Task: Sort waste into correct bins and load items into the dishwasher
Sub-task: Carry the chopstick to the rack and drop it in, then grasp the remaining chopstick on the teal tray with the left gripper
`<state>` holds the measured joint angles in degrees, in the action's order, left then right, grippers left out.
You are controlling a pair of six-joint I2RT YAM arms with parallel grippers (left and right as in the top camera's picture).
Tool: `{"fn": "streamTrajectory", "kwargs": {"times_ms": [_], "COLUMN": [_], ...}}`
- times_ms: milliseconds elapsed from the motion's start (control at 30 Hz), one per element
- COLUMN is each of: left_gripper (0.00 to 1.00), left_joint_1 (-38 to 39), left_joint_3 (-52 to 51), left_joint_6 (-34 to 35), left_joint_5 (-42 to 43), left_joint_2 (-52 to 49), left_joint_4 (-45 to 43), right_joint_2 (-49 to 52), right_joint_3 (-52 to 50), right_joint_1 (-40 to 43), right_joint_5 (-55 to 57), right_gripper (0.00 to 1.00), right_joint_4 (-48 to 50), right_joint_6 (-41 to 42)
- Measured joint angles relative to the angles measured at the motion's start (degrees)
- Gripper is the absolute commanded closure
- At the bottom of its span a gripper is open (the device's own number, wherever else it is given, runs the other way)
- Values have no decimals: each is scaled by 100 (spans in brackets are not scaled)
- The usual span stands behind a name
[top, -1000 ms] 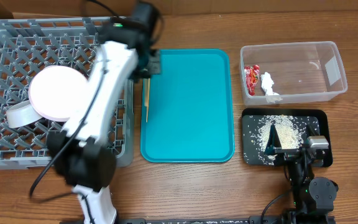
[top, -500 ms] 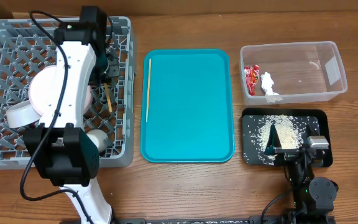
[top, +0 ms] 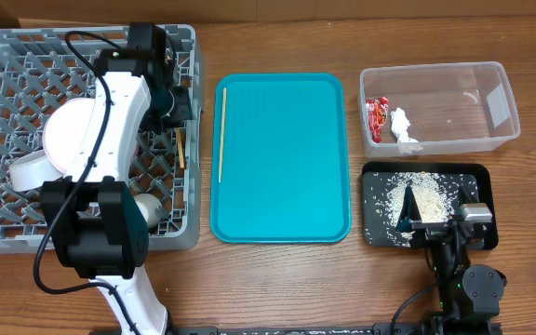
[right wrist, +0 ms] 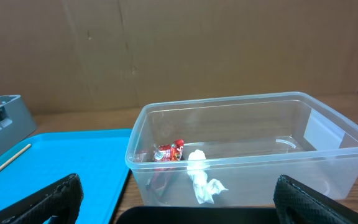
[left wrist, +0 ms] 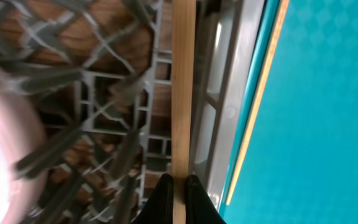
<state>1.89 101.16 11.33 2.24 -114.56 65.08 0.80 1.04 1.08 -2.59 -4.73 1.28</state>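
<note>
My left gripper (top: 179,119) is shut on a wooden chopstick (left wrist: 183,93), held over the right side of the grey dish rack (top: 3,56); the stick also shows in the overhead view (top: 180,149). The second chopstick (top: 221,135) lies along the left edge of the teal tray (top: 282,158). A large white plate (top: 73,140), a pale bowl (top: 28,172) and a small cup (top: 147,210) sit in the rack. The clear tub (top: 445,107) holds the red wrapper (top: 376,117) and white tissue (top: 402,126). Rice (top: 415,197) lies in the black tray (top: 375,228). My right gripper (right wrist: 173,199) is open, held above it.
The rack's grey wall (left wrist: 229,99) runs between the held chopstick and the teal tray (left wrist: 316,112). The clear tub (right wrist: 253,146) stands right in front of the right gripper. Brown wooden table (top: 277,279) lies all around.
My left gripper has moved left with the chopstick, from the teal tray to over the rack. The right arm has not moved.
</note>
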Motion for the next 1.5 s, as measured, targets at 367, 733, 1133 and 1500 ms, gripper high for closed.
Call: {"fn": "streamTrajectory", "kwargs": {"times_ms": [367, 733, 1133, 1500], "left_gripper": [48, 47, 45, 73], "left_joint_1": [0, 903, 1600, 1576], "left_joint_3": [295, 1001, 225, 221], "left_joint_6": [-424, -376, 793, 603], "left_joint_5": [238, 428, -1067, -831], "left_joint_2": [0, 4, -868, -1657], "left_joint_4": [656, 564, -413, -474], "right_joint_2": [0, 0, -2, -2], "right_joint_3": [0, 0, 0, 0], "right_joint_1": [0, 2, 0, 0], "right_joint_5": [0, 0, 0, 0], "right_gripper": [0, 0, 0, 0], "right_joint_4": [-4, -4, 0, -2], "right_joint_6": [0, 0, -2, 0]}}
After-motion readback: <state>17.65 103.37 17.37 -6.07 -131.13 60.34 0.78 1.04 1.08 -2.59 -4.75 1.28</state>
